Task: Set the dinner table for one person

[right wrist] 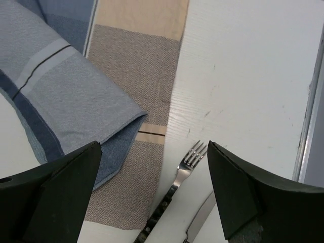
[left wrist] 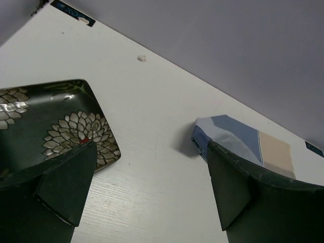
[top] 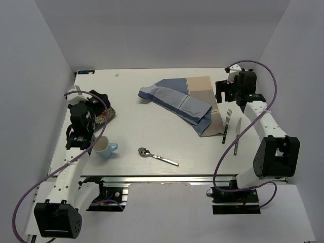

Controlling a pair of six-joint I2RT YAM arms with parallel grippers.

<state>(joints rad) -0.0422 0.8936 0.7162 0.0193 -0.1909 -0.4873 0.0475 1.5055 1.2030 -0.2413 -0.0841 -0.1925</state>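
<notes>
The white dinner table [top: 131,131] has a silver rail along its near edge. A blue-and-beige checked placemat [top: 182,101] lies crumpled and partly folded at the back centre. A fork [top: 226,125] and a knife [top: 237,135] lie side by side to its right. A spoon [top: 158,157] and a light blue cup [top: 105,148] sit near the front. A dark floral plate [top: 105,115] lies at the left. My left gripper [top: 103,101] is open and empty above the plate's edge [left wrist: 55,126]. My right gripper [top: 221,92] is open and empty above the fork [right wrist: 177,187] and the placemat's edge [right wrist: 76,96].
White walls enclose the table on the left, back and right. The knife tip [right wrist: 200,223] shows beside the fork in the right wrist view. The placemat's folded corner [left wrist: 238,139] lies ahead of the left gripper. Purple cables loop off both arms.
</notes>
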